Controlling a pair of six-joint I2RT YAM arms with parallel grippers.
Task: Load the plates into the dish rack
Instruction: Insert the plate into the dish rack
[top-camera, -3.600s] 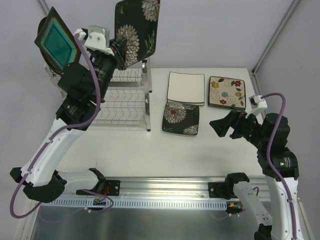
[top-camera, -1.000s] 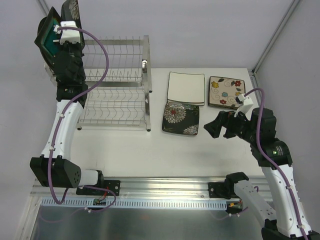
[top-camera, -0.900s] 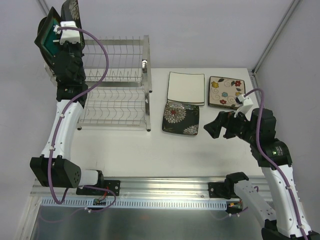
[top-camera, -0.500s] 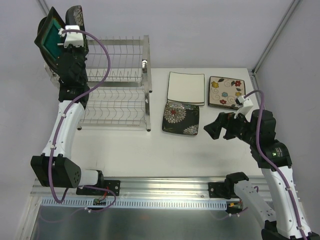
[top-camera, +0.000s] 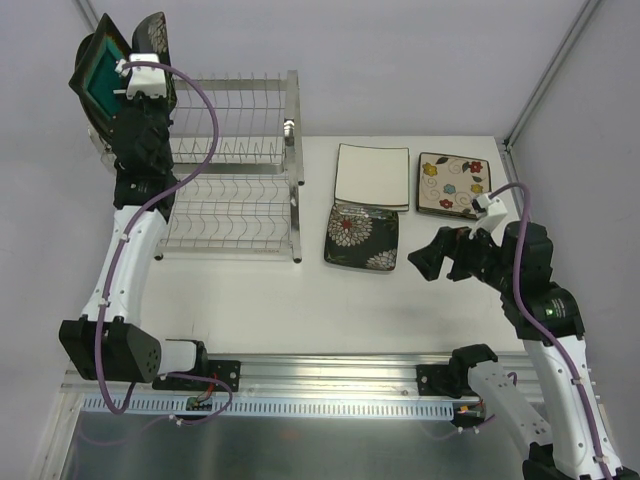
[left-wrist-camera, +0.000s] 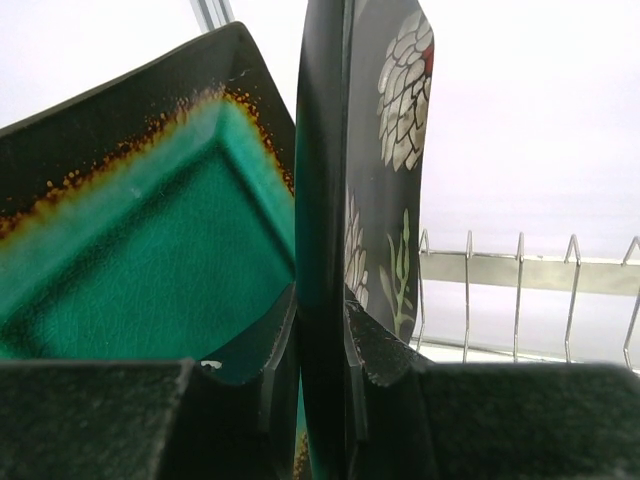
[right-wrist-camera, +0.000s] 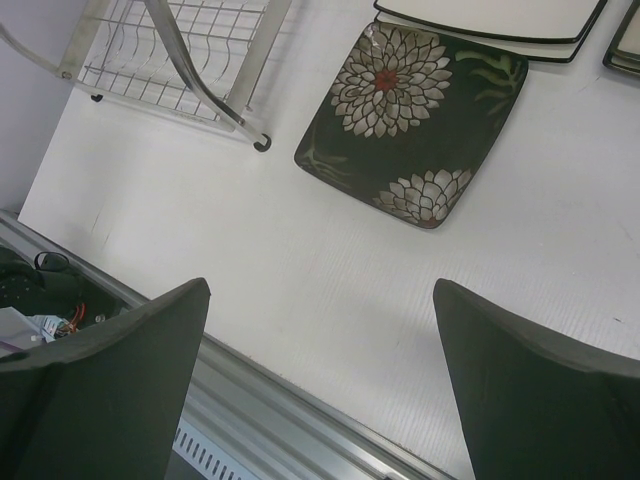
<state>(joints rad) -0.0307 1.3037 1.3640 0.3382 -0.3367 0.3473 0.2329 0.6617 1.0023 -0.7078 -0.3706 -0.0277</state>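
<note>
My left gripper (top-camera: 146, 72) is raised at the far left end of the dish rack (top-camera: 240, 190). It is shut on the edge of a black chrysanthemum plate (top-camera: 155, 32), held upright. In the left wrist view the gripper (left-wrist-camera: 320, 325) pinches this plate (left-wrist-camera: 385, 120) right beside the teal-centred plate (left-wrist-camera: 150, 250), which stands in the rack (left-wrist-camera: 520, 275); it also shows in the top view (top-camera: 100, 80). My right gripper (top-camera: 425, 262) is open and empty above the table, just right of a second black chrysanthemum plate (top-camera: 362, 238) lying flat. The round cream plate is out of view.
A white square plate (top-camera: 372, 175) and a cream flowered plate (top-camera: 453, 184) lie flat at the back of the table (top-camera: 300, 300). The right wrist view shows my gripper (right-wrist-camera: 320, 390), the flat black plate (right-wrist-camera: 410, 120), the rack's corner (right-wrist-camera: 170, 60) and the table's front rail (right-wrist-camera: 300, 420).
My left gripper carried the black plate from above the rack's right side to its left end beside the teal plate, then shifted it slightly right. My right arm barely moved.
</note>
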